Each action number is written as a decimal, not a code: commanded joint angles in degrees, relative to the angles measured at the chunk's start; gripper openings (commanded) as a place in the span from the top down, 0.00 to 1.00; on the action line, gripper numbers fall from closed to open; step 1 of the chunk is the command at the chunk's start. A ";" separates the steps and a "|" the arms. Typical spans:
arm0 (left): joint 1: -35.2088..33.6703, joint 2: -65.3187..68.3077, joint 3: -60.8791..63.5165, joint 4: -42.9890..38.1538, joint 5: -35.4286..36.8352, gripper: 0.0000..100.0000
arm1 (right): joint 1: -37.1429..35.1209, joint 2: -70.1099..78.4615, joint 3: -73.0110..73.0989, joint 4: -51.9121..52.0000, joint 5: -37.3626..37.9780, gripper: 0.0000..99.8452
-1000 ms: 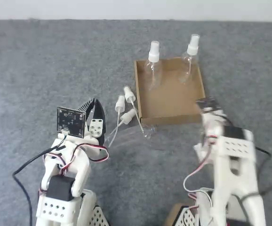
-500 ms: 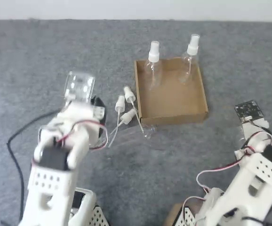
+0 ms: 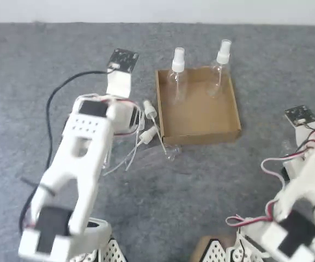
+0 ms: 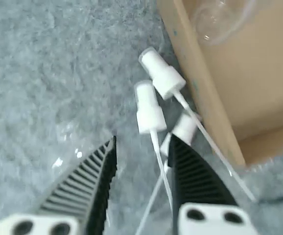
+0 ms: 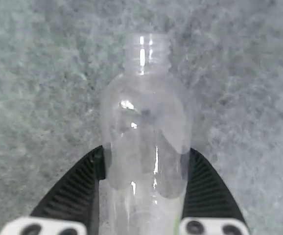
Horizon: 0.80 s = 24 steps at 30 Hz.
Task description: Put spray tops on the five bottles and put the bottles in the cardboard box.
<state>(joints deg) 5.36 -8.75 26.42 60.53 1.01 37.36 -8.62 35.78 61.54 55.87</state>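
The cardboard box (image 3: pixel 200 117) holds two clear bottles with white spray tops, one (image 3: pixel 177 76) at its far left and one (image 3: pixel 220 68) at its far right. Loose white spray tops (image 3: pixel 148 109) lie on the carpet by the box's left wall. My left gripper (image 4: pixel 141 144) is open just above them, the dip tube of one spray top (image 4: pixel 149 113) running between its fingers. A capless clear bottle (image 3: pixel 171 151) lies at the box's front left corner. My right gripper (image 5: pixel 145 154) is shut on another capless clear bottle (image 5: pixel 144 98), neck pointing away, over the carpet.
The grey carpet (image 3: pixel 244 180) stretches open in front of the box and to its right. The left arm (image 3: pixel 89 142) reaches over the area left of the box. The right arm (image 3: pixel 304 164) stands at the right edge. A box wall (image 4: pixel 200 93) rises close beside the spray tops.
The left gripper turned and came down until it was over the spray tops. The right arm drew back from the box's front right corner toward the right edge.
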 commanded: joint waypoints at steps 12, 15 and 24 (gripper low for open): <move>0.18 29.80 -20.26 -3.60 -0.35 0.83 | 0.22 6.55 -6.77 -0.92 3.34 0.91; 0.00 31.56 -21.49 -3.60 -0.35 0.83 | 0.22 6.55 -6.68 -0.84 3.34 0.91; -4.04 31.65 -21.67 -3.25 -0.09 0.89 | 0.13 6.55 -6.68 -0.66 3.34 0.91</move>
<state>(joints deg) 3.08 24.31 7.60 58.15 1.10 37.45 -1.49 32.44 61.36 58.68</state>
